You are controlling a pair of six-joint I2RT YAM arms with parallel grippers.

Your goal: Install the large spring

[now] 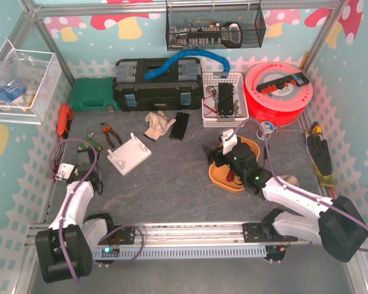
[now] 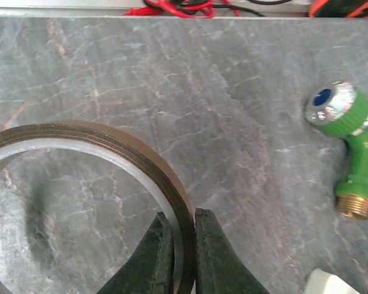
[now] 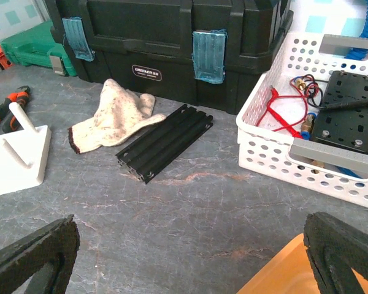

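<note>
A red spring shows in an orange bowl in the top external view. A white stand (image 1: 129,154) with upright pegs sits left of centre; it also shows at the left edge of the right wrist view (image 3: 18,156). My right gripper (image 1: 224,144) hangs open and empty over the rim of the orange bowl (image 1: 224,180), with its fingers spread wide (image 3: 190,257) and the bowl's edge (image 3: 282,275) below. My left gripper (image 1: 83,154) is at the far left, its jaws shut (image 2: 184,245) on the wall of a brown tape roll (image 2: 141,153) held above the table.
A green hose fitting (image 2: 349,141) lies behind the tape roll. A black toolbox (image 1: 156,86), white basket (image 1: 224,98), black extrusion (image 3: 165,141), rag (image 3: 113,116), pliers (image 1: 110,133) and red spool (image 1: 282,92) stand along the back.
</note>
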